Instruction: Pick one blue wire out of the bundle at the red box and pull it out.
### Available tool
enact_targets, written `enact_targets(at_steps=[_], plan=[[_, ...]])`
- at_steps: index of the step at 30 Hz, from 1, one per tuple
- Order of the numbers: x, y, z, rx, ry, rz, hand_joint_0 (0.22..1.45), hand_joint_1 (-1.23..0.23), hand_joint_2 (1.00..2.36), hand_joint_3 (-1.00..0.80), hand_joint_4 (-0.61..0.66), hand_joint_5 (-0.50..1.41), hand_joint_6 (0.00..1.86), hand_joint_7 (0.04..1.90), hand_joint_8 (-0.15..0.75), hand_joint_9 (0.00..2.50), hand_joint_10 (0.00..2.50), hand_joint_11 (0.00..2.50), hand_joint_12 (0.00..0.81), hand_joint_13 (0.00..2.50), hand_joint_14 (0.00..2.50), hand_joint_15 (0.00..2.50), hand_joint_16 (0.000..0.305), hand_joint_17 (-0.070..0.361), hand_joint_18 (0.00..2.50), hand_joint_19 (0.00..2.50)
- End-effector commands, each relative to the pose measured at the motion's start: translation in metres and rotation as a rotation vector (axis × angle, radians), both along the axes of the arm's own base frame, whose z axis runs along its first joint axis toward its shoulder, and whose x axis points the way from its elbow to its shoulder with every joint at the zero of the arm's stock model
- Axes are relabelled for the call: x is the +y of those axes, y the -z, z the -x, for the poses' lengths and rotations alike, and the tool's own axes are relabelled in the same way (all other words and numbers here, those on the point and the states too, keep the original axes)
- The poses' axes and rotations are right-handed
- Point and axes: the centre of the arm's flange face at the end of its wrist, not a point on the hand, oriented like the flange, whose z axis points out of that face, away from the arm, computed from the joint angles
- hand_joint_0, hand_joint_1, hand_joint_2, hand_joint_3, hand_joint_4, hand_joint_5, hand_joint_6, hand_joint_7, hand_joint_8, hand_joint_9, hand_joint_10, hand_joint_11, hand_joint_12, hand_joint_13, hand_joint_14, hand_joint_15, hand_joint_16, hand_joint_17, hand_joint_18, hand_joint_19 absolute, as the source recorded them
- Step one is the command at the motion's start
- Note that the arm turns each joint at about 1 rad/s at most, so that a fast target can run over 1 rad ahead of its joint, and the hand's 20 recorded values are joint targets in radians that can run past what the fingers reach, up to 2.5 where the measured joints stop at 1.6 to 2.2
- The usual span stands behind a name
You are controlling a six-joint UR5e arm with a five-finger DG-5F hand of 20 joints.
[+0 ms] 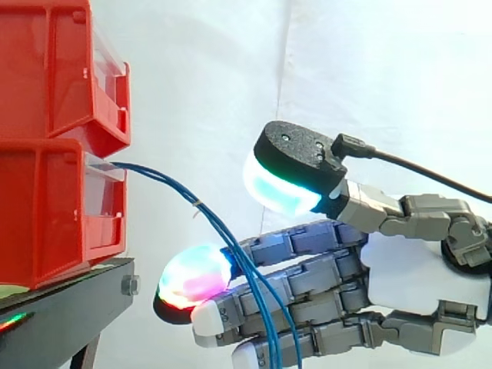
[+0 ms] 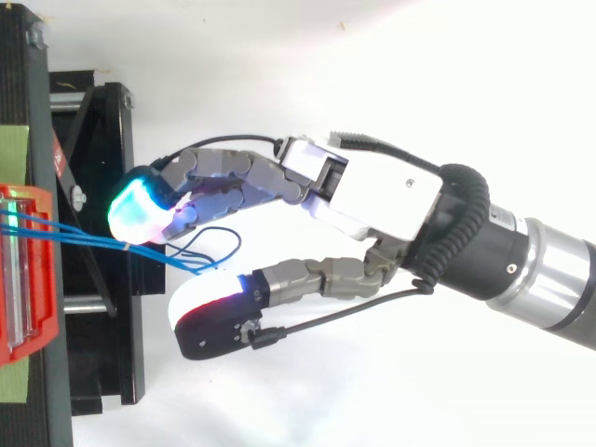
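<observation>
A bundle of thin blue wires (image 1: 165, 179) comes out of the clear front of the lower red plastic bin (image 1: 46, 207). This bin is one of a stack on the black metal stand (image 1: 69, 304). The wires sag rightward and downward across the robot's hand (image 1: 419, 277), which reaches in level from the right with its fingers stretched toward the bin. The hand is spread: its thumb pad (image 1: 280, 188) glows cyan-green, well apart from the fingertips (image 1: 192, 277). In the top view the wires run through that gap, just beside the fingertips. This looks like a pose for bracketing the strands so the thumb can close on one. No single wire is separated or pinched yet, and the wires lie so close together that isolating one seems the hard part.
</observation>
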Motion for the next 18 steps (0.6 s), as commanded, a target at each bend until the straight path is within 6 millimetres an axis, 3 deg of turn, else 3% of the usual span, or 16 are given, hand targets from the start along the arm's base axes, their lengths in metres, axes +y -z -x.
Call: enact_targets(at_steps=[1, 7, 18], plan=[[0.0032, -0.0026, -0.0036, -0.005, -0.009, 0.006, 0.55, -0.67, 1.01, -0.39, 0.41, -0.13, 0.50, 0.92, 0.348, 0.66, 0.01, 0.23, 0.422, 0.43, 0.00, 0.12, 0.056, 0.127, 0.51, 0.30], [0.0073, -0.0079, -0.0069, -0.013, -0.022, 0.010, 0.57, -0.69, 1.01, -0.34, 0.38, -0.12, 0.50, 1.07, 0.343, 0.66, 0.01, 0.25, 0.418, 0.43, 0.00, 0.13, 0.055, 0.124, 0.52, 0.30], [0.0066, -0.0115, -0.0089, -0.021, -0.021, 0.001, 0.58, -0.70, 1.01, -0.30, 0.33, -0.11, 0.50, 1.19, 0.345, 0.66, 0.01, 0.25, 0.418, 0.44, 0.00, 0.13, 0.055, 0.124, 0.53, 0.30]])
